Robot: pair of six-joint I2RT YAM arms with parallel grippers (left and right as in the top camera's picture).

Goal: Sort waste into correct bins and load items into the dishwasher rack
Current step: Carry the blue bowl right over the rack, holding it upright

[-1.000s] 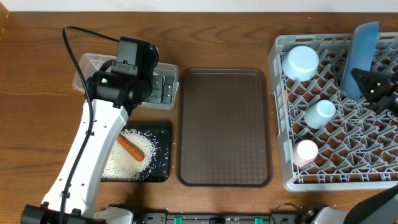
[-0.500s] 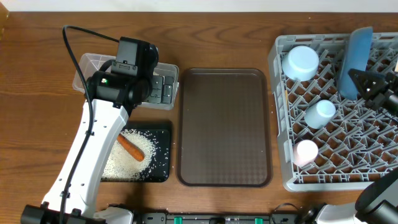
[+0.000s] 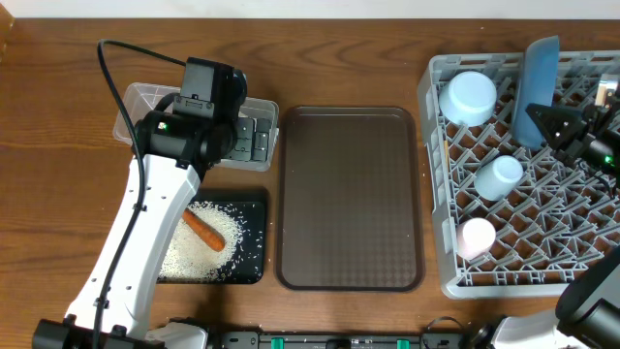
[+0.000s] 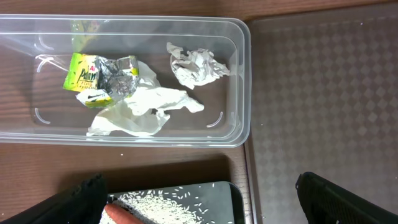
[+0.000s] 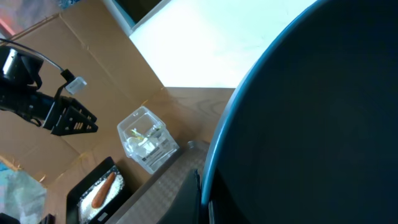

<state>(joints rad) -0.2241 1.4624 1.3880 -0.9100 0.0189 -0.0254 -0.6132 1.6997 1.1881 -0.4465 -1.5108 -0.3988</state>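
My right gripper (image 3: 565, 126) is shut on the rim of the dark-blue plate (image 3: 537, 89) and holds it on edge above the grey dishwasher rack (image 3: 436, 174). The plate fills the right half of the right wrist view (image 5: 311, 124). The rack holds the pale bowl (image 3: 468, 97), the light-blue cup (image 3: 499, 176) and the pink cup (image 3: 476, 236). My left gripper (image 4: 205, 208) is open and empty, hovering by the clear tub (image 4: 245, 81). The tub holds the yellow-green wrapper (image 4: 84, 78), foil (image 4: 124, 70) and tissue (image 4: 196, 65). The black tray (image 3: 254, 262) holds rice (image 3: 189, 247) and the carrot piece (image 3: 204, 230). No chopsticks are in view.
The brown serving tray (image 3: 349, 199) lies between the bins and the rack. The left arm (image 3: 136, 242) stretches over the black tray's left side. The clear tub (image 3: 136, 97) sits behind the black tray.
My right gripper has carried the plate to the left over the rack, toward the bowl. The left arm has not moved.
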